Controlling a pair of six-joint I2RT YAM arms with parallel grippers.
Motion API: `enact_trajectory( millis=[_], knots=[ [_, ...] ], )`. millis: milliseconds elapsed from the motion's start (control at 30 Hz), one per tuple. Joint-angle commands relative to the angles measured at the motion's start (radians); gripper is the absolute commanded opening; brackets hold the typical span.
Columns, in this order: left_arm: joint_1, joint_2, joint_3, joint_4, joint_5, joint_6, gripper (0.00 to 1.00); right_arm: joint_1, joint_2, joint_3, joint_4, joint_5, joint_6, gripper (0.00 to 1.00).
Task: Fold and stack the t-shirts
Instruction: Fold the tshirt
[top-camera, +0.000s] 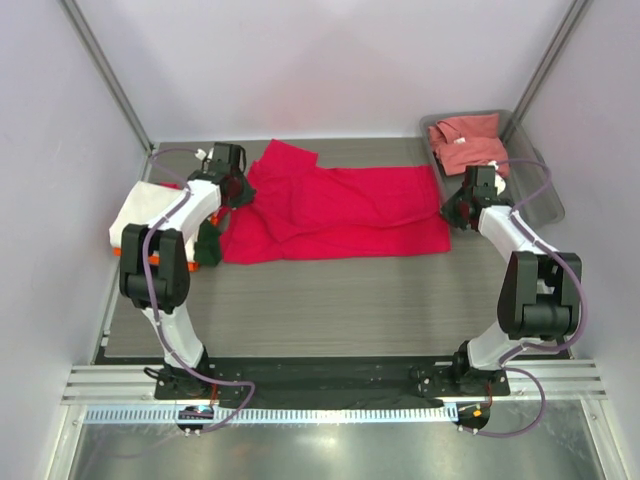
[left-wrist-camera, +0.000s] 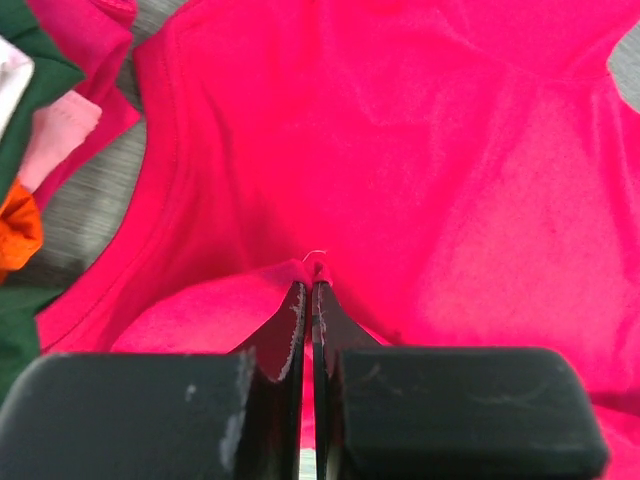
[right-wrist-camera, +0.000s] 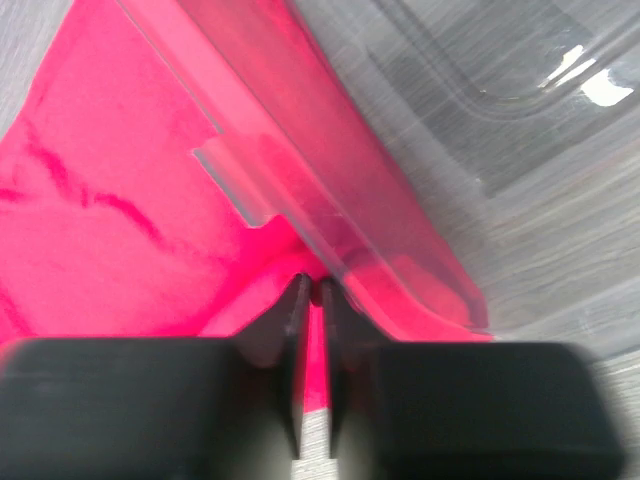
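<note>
A bright crimson t-shirt (top-camera: 340, 210) lies spread across the back of the table. My left gripper (top-camera: 232, 192) is shut on a pinch of its cloth at the left end; the left wrist view shows the crimson cloth (left-wrist-camera: 400, 150) clamped between the fingers (left-wrist-camera: 298, 310). My right gripper (top-camera: 455, 210) is shut on the shirt's right edge (right-wrist-camera: 120, 230), beside the tray. A salmon-pink shirt (top-camera: 468, 142) lies in the tray. A stack with a cream-white shirt (top-camera: 143, 210) on top, and orange (left-wrist-camera: 15, 230) and dark green (left-wrist-camera: 15, 330) ones, sits at the left.
The clear grey plastic tray (top-camera: 535, 185) stands at the back right, its rim (right-wrist-camera: 290, 200) overlapping the crimson shirt's edge in the right wrist view. White walls close in the table on three sides. The aluminium rail runs along the near edge.
</note>
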Motion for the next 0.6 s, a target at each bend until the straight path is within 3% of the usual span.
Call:
enact_trajectory(
  millis=[0,67,100,133,200,333,467,567],
  knots=[
    [0.007,0.006,0.051,0.028,0.015,0.001,0.04,-0.015,-0.031,0.006,0.028,0.120,-0.002,0.24],
    [0.012,0.006,0.070,0.011,0.009,0.001,0.14,-0.015,-0.064,-0.014,0.030,0.130,-0.004,0.45],
    [0.013,0.000,0.076,0.003,-0.001,-0.002,0.47,-0.015,-0.110,-0.025,0.033,0.139,-0.004,0.50],
    [0.018,-0.006,0.081,-0.023,-0.013,-0.004,0.56,-0.015,-0.135,-0.052,0.039,0.139,-0.002,0.54],
    [0.018,-0.056,0.062,-0.028,-0.034,-0.004,0.67,-0.015,-0.195,-0.089,0.056,0.140,-0.004,0.56],
    [0.018,-0.201,-0.037,-0.011,-0.065,-0.024,0.73,-0.013,-0.388,-0.244,0.090,0.153,0.026,0.55],
    [0.018,-0.372,-0.184,0.017,-0.080,-0.082,1.00,-0.013,-0.520,-0.408,0.156,0.137,0.088,0.49],
    [0.024,-0.515,-0.339,0.063,-0.091,-0.163,1.00,-0.010,-0.615,-0.538,0.231,0.160,0.154,0.47]
  ],
)
